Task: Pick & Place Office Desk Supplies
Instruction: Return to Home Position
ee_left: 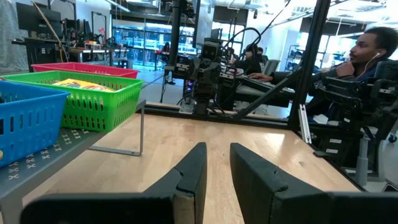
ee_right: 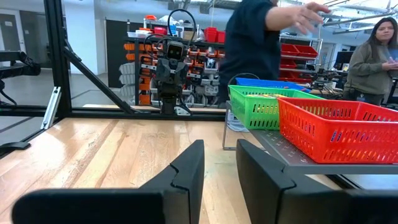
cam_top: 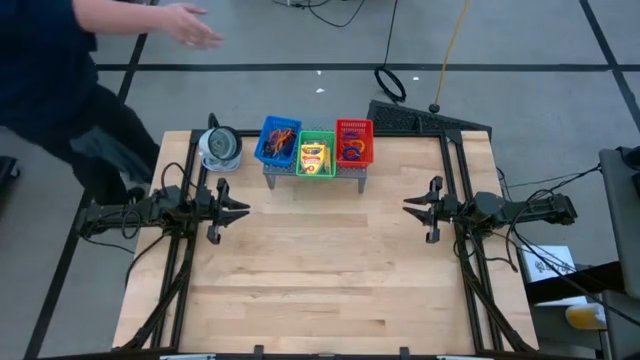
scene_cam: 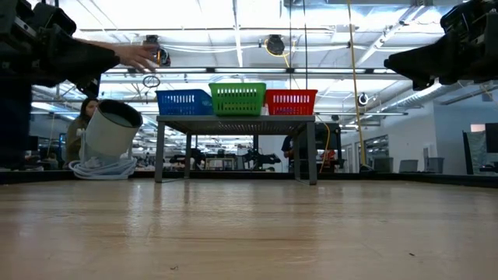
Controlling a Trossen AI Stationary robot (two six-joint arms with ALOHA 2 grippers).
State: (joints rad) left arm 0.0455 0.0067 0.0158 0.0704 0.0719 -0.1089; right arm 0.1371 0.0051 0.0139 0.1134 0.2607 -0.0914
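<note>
Tabletop [scene_cam: 249,233] with grey shelf [scene_cam: 233,120]
On the shelf stand a blue bin [scene_cam: 184,103], green bin [scene_cam: 237,99] and red bin [scene_cam: 290,102]; round white-grey object [scene_cam: 109,136] just beside it

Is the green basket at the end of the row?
No, the green basket sits in the middle, with the blue basket on one side and the red basket on the other.
</note>
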